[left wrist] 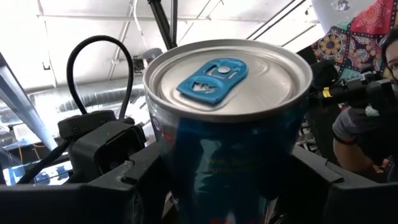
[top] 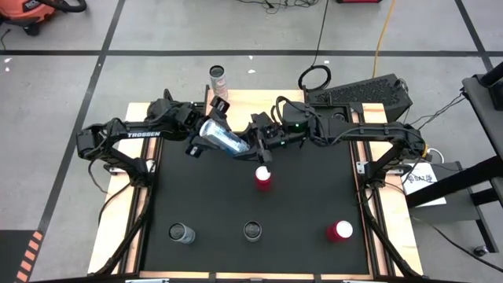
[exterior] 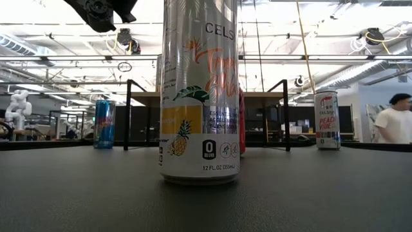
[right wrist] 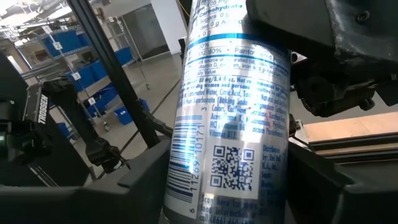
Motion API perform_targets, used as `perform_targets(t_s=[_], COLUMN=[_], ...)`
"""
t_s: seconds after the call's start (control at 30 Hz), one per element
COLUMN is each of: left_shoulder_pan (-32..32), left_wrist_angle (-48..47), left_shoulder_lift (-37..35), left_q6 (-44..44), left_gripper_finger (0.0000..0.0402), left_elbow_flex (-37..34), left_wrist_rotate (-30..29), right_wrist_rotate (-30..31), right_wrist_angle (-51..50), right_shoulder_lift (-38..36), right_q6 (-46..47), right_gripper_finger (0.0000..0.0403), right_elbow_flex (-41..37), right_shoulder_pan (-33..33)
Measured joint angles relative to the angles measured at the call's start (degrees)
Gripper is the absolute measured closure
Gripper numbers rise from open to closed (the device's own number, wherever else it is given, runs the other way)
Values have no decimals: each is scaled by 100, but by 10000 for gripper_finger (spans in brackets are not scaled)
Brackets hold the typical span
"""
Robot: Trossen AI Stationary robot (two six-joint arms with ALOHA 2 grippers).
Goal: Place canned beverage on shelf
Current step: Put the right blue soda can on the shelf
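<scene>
A blue-and-silver can (top: 224, 141) hangs tilted in the air above the black mat (top: 204, 196), its blue-tabbed top (left wrist: 214, 78) toward the table's left. My left gripper (top: 209, 131) is shut on its upper part. My right gripper (top: 248, 144) is shut on its lower part, beside the barcode (right wrist: 186, 180). The shelf (top: 259, 98), a light-wood board on black legs (exterior: 128, 116), stands at the table's far edge. A silver can (top: 218, 80) stands at the shelf's left end. My left gripper pinches the can's side wall (left wrist: 169, 163) between its two fingers, a little below the lid. The fingers come from the table's left, slanting slightly upward, and lie across the can. The can is lifted clear and tilted. My right gripper has the can's lower body (right wrist: 179, 186) between its two fingers, near the QR code. The fingers come level from the table's right and lie across the can. The can rises slanting from this hold toward the left gripper (right wrist: 336, 43).
On the mat stand a red can (top: 262, 179) near the middle, another red can (top: 339, 231) at the near right, and two silver-topped cans (top: 181, 233) (top: 252, 230) near the front edge. A keyboard (top: 369, 93) lies at the far right. A person (exterior: 396, 122) shows beyond the table.
</scene>
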Motion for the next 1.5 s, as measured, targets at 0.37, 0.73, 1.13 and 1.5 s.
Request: perform_targets(t_s=[0.37, 0.73, 1.13, 1.5], left_shoulder_pan=[8, 248, 431, 472], left_wrist_angle=[4, -227, -738, -962], left_shoulder_lift=[2, 0, -2, 2], left_q6=[-12, -340, 144, 147], left_gripper_finger=[164, 163, 164, 176], left_elbow_flex=[-4, -4, -1, -2], left_wrist_rotate=[-92, -201, -561, -492], right_wrist_rotate=[-5, -97, 1051, 1049], right_wrist_angle=[-334, -1283, -2003, -2026], right_shoulder_lift=[-114, -638, -1204, -1077], right_q6=[188, 404, -139, -11], right_gripper_finger=[141, 140, 140, 140], right_elbow_flex=[6, 4, 6, 2], right_shoulder_pan=[-13, -17, -2, -10])
